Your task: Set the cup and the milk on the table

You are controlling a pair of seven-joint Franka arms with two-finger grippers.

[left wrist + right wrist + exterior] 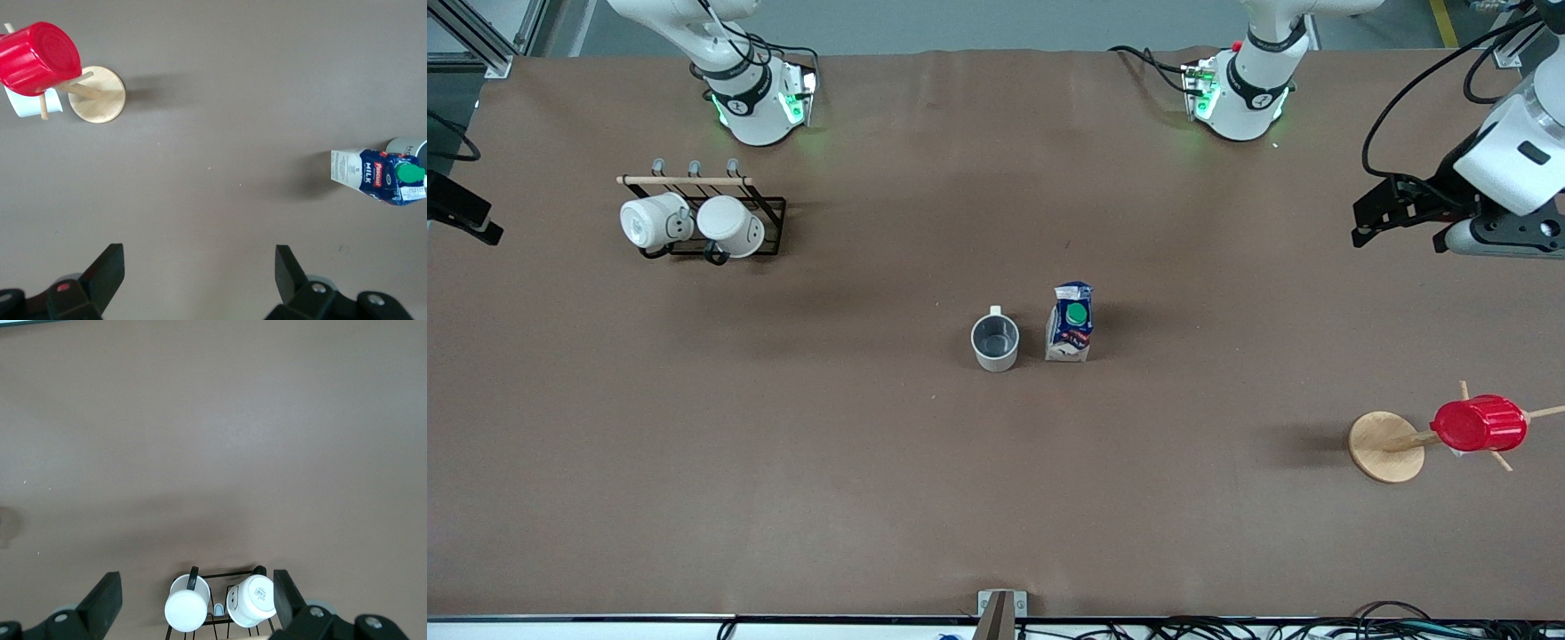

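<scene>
the cup [408, 147] is mostly hidden by the milk [377, 176] and cut off by the left wrist view's edge.

Black wire rack [720, 227] w/ wooden bar, 2 white mugs [654, 220] [731, 226] hung on it, toward right arm's end. Red ribbed cup [1479, 423] on wooden peg stand [1385, 446], toward left arm's end.

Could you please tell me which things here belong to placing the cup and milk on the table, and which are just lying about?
Job: cup; milk; table.
Lying about: two white mugs on a black wire rack; red ribbed cup on a wooden stand.
</scene>
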